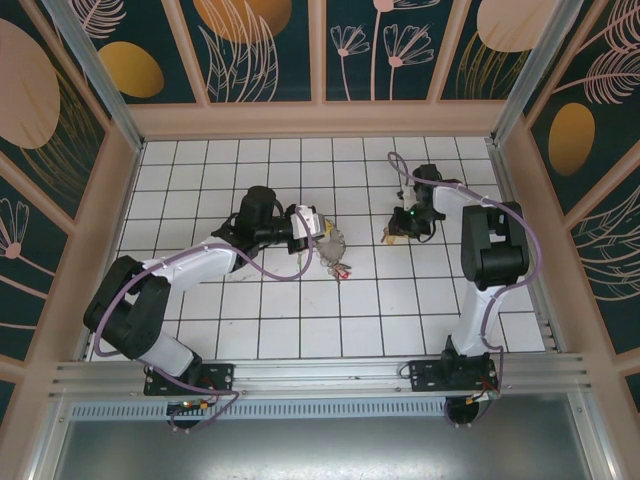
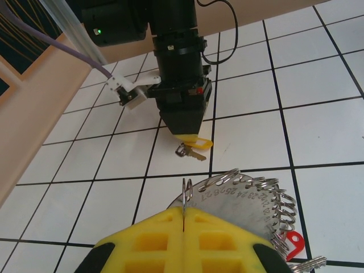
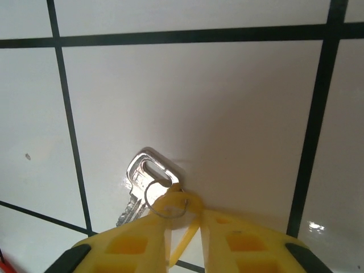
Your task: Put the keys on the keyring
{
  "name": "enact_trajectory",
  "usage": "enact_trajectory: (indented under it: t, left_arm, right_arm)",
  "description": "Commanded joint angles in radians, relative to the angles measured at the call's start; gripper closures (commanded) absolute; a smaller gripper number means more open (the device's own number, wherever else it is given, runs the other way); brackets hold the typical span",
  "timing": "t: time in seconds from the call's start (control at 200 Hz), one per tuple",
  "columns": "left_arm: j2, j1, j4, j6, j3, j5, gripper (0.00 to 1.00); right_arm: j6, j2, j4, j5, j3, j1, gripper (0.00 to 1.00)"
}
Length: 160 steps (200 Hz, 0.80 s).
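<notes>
Left claw point(image 2: 183, 215) clamped, right claw point(image 3: 190, 216) part open, arms bent inward

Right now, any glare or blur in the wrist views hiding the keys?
Right wrist: the keys are sharp, one small glare spot on the tile at lower right. Left wrist: the keyring is crisp, stamped numbers readable; the left gripper in front is slightly soft.

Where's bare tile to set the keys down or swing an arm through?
Free: the near tile rows, this side of the keyring, and the far rows along the back wall. A narrow bare strip separates the keyring from the keys. Crowded: mid-table, where the left gripper clamps it and the right gripper is at the keys.
</notes>
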<state>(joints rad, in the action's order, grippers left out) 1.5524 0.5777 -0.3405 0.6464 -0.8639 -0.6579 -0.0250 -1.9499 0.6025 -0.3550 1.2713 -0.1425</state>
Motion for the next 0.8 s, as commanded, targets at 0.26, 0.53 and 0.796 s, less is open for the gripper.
enact_trajectory:
  t: [0.26,0.53,0.796]
  left_arm:
    - [-0.016,-0.007,0.002,0.010,0.024,-0.036,1.00]
    - [-0.025,-0.006,0.003,0.003,0.038,-0.043,1.00]
    - [-0.026,-0.006,0.012,0.003,0.034,-0.039,1.00]
  right_arm:
    - [0.000,-0.011,-0.009,-0.003,0.037,-0.021,0.72]
    - [0.002,-0.020,-0.016,0.033,0.051,-0.021,0.66]
    - [0.017,-0.032,-0.019,0.025,0.060,-0.033,0.70]
